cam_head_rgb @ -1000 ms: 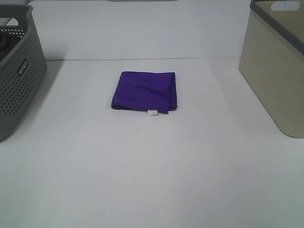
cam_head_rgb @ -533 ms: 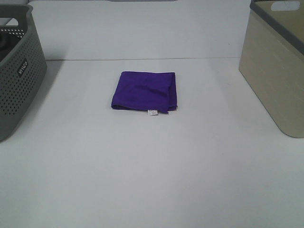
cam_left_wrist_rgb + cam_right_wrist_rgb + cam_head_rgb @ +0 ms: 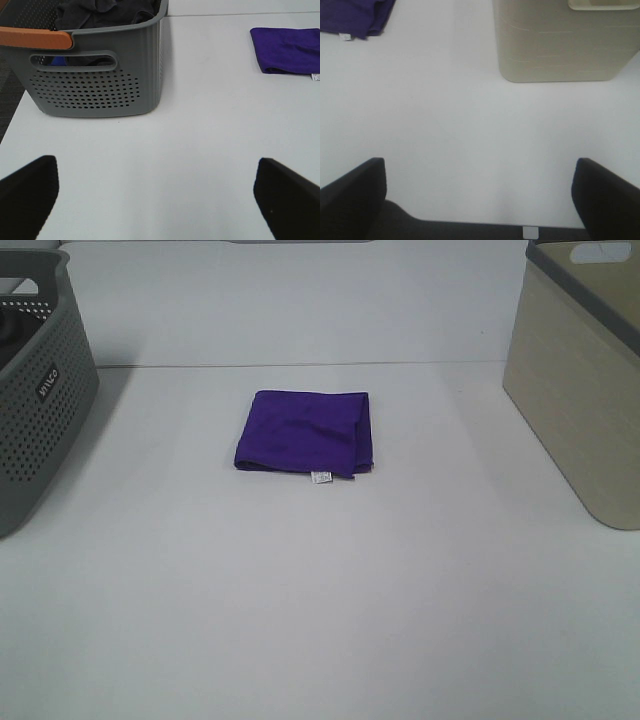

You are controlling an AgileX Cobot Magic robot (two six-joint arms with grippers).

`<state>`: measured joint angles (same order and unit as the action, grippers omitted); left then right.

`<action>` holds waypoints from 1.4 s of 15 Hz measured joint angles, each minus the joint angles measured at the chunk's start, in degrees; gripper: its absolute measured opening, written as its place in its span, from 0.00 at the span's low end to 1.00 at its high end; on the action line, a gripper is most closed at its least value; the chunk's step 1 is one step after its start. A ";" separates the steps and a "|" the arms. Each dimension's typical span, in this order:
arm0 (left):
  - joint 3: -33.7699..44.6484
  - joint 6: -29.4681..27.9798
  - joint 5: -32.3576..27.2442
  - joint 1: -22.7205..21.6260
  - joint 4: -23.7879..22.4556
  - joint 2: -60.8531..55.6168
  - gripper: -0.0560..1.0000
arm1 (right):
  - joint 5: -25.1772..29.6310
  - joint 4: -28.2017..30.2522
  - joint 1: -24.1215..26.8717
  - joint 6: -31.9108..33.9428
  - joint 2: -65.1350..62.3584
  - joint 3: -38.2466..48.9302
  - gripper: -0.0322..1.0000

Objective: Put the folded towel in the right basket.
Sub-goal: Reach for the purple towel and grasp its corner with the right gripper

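A folded purple towel (image 3: 305,432) lies flat on the white table, a little behind the middle, with a small white tag on its near edge. It also shows in the left wrist view (image 3: 289,50) and in the right wrist view (image 3: 355,16). The beige basket (image 3: 580,380) with a grey rim stands at the right edge; it also shows in the right wrist view (image 3: 565,40). My left gripper (image 3: 160,200) and my right gripper (image 3: 480,200) are both open and empty, well away from the towel. Neither arm shows in the exterior high view.
A grey perforated basket (image 3: 35,390) stands at the left edge; the left wrist view shows dark clothes in it (image 3: 105,12) and an orange handle (image 3: 35,37). The white table (image 3: 320,590) ends at a back edge behind the towel.
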<state>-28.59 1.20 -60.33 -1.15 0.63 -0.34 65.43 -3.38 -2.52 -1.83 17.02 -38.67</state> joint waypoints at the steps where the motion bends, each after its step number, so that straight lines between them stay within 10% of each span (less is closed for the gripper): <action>1: 0.00 0.00 0.00 0.00 0.00 0.00 0.99 | 1.26 -2.29 0.00 0.00 7.45 -6.76 0.97; 11: 0.00 0.00 0.00 0.00 0.00 0.00 0.99 | 0.23 -13.81 -0.17 -0.34 59.01 -43.09 0.97; 21: 0.00 0.00 0.00 0.00 -0.06 0.00 0.99 | -0.52 -24.81 -11.69 -0.17 109.21 -79.07 0.95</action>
<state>-28.59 1.20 -60.33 -1.15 0.57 -0.34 64.92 -28.19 -14.21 -2.01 126.22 -117.74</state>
